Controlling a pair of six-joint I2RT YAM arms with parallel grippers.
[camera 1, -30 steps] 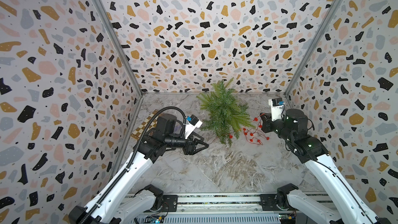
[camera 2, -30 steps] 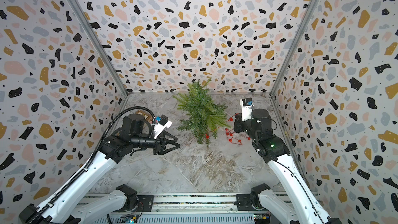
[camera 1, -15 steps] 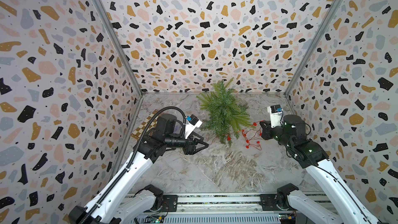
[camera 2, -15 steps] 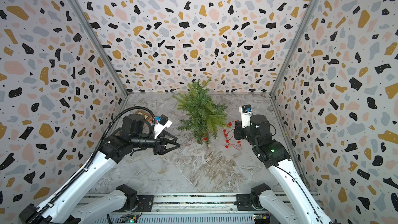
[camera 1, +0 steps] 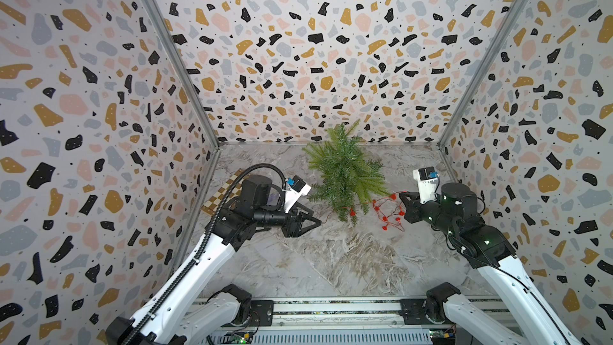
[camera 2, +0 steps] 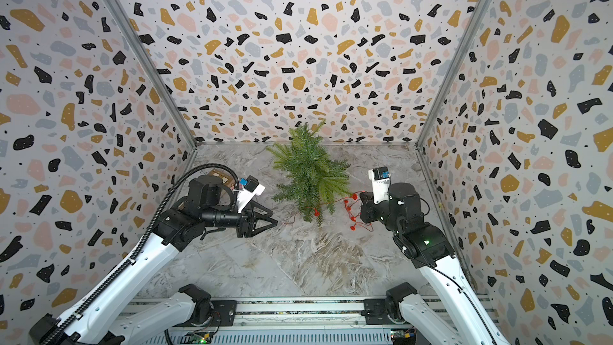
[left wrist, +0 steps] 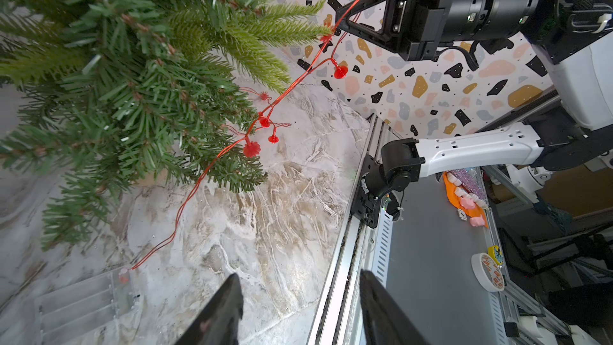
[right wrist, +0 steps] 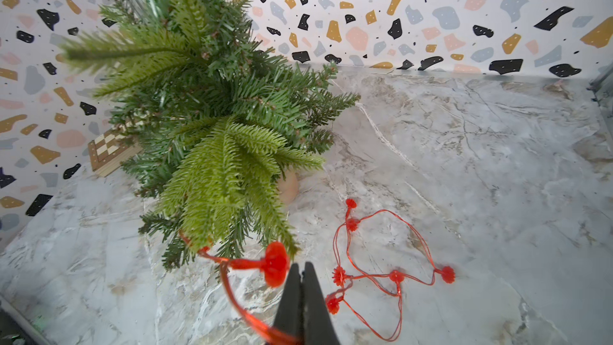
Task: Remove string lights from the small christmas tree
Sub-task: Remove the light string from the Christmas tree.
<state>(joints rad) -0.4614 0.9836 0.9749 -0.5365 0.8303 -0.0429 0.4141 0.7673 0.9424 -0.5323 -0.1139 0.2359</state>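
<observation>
Beside the small christmas tree [right wrist: 215, 121], red-bulbed copper string lights [right wrist: 396, 275] trail from the right gripper [right wrist: 301, 267], seemingly clamped on their wire; left gripper [left wrist: 298, 280] gapes empty.

Bright, even, diffuse light; faint shadows on the surface [camera 1: 331, 260]. Wrist views bend at their edges; the right claw [right wrist: 301, 267] and nearest lights [right wrist: 274, 263] blur.

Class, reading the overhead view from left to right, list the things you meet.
Checkered board → left gripper → Christmas tree → right gripper. The string lights run from tree to right gripper, so they are left out.
</observation>
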